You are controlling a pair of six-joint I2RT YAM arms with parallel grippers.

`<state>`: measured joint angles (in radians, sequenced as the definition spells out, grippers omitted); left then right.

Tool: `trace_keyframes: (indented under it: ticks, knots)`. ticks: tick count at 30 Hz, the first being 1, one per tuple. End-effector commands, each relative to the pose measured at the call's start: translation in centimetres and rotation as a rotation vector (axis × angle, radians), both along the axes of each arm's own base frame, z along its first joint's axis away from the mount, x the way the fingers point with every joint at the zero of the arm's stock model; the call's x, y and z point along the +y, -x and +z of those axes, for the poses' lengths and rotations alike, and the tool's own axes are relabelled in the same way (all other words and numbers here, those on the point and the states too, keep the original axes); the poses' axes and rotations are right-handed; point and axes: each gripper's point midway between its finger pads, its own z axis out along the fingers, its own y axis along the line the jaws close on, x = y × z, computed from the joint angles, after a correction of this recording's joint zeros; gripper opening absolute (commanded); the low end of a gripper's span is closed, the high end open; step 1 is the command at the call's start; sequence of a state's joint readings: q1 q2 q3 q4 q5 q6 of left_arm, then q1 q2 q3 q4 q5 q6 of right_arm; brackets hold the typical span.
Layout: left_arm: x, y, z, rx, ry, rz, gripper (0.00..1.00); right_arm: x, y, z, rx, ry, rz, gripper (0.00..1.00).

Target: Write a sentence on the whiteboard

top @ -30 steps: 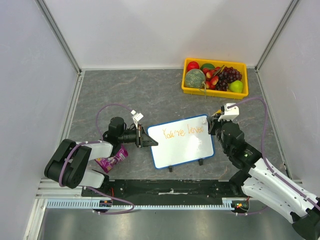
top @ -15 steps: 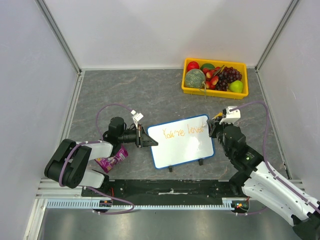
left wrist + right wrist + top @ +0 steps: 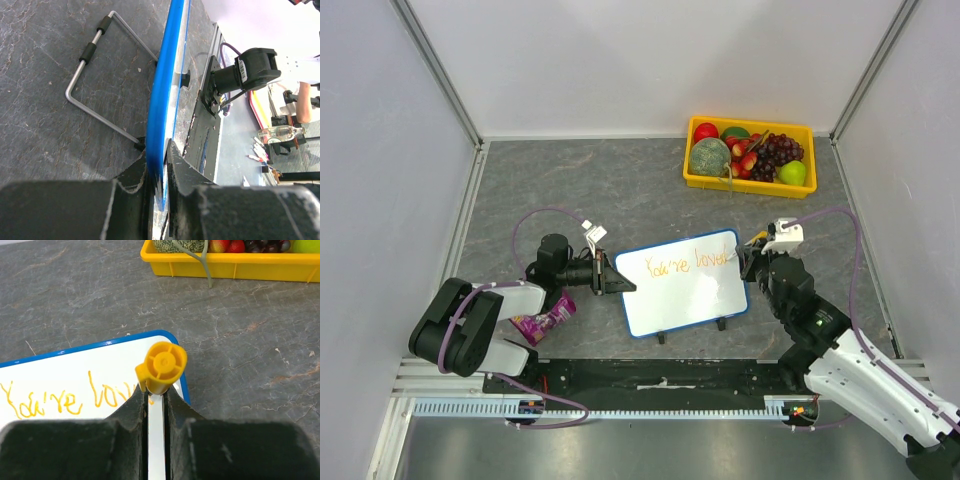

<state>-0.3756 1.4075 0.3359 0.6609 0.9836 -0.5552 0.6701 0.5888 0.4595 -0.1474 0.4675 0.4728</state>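
Your right gripper (image 3: 156,401) is clamped on a yellow-capped marker (image 3: 161,365) at the 3 o'clock edge of the whiteboard (image 3: 686,297), just past the orange sentence (image 3: 685,264), while your left gripper (image 3: 159,161) pinches its 9 o'clock edge, the board standing mid-tabletop (image 3: 610,190) with the fruit tray (image 3: 752,181) at 1 o'clock.

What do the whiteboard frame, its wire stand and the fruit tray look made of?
The whiteboard frame: likely moulded plastic, solid glossy blue with a rounded edge. The wire stand: bare metal rod by its silvery sheen and bent corners, with black sleeves that may be rubber. The fruit tray: probably plastic, uniform yellow with smooth, faintly glossy walls.
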Motion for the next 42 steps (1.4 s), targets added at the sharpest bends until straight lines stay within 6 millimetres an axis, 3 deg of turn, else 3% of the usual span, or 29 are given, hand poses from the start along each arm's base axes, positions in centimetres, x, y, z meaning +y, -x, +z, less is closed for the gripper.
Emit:
trace_keyframes:
  ticks: [1,8,20,23,42]
  knots:
    - [0.4,-0.4,-1.9,-0.03,-0.064,0.02,0.02,-0.5,0.5,-1.6,0.044,0.027,-0.007,0.0]
    - [0.4,-0.5,-1.8,-0.033,-0.064,0.021,0.02,-0.8,0.1,0.6,-0.001,0.018,-0.031,0.0]
    - [0.4,-0.4,-1.8,-0.031,-0.063,0.02,0.02,-0.3,0.3,7.4,-0.157,-0.078,0.016,0.0]
    - [0.4,-0.4,-1.8,-0.031,-0.063,0.021,0.02,0.3,0.6,7.8,-0.169,-0.085,0.056,0.0]
    - [0.4,-0.5,-1.9,-0.03,-0.064,0.021,0.02,8.6,2.4,8.2,-0.174,-0.234,0.446,0.0]
